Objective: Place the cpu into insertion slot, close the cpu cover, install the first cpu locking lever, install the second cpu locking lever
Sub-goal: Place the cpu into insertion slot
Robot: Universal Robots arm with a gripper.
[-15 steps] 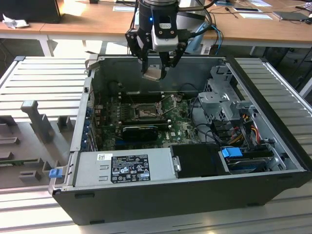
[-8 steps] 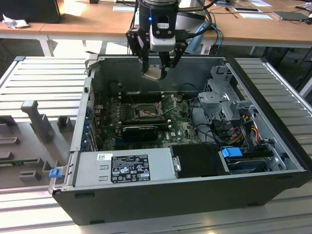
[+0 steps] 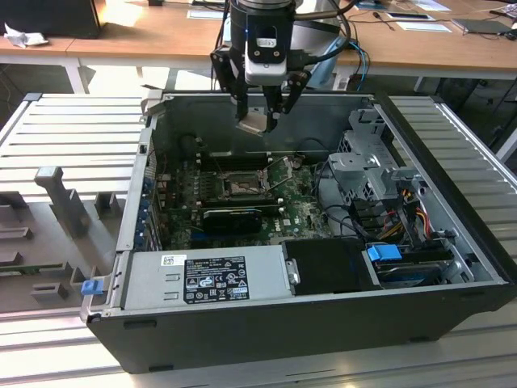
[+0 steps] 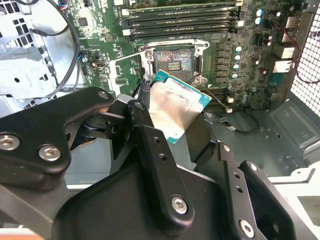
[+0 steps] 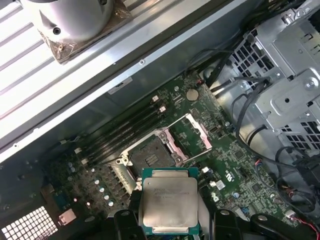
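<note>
hand (image 3: 257, 121): closed around the cpu (image 5: 170, 202), pinching its edges to spare the underside.
cpu: up in the air, above the insertion slot (image 5: 150, 152).
cpu cover (image 5: 199, 130): flipped open, leaving the way in free.

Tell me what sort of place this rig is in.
Likely a lab workbench for computer assembly: an open computer case on a ribbed metal table, wooden desks behind, the gripper holding the cpu.
</note>
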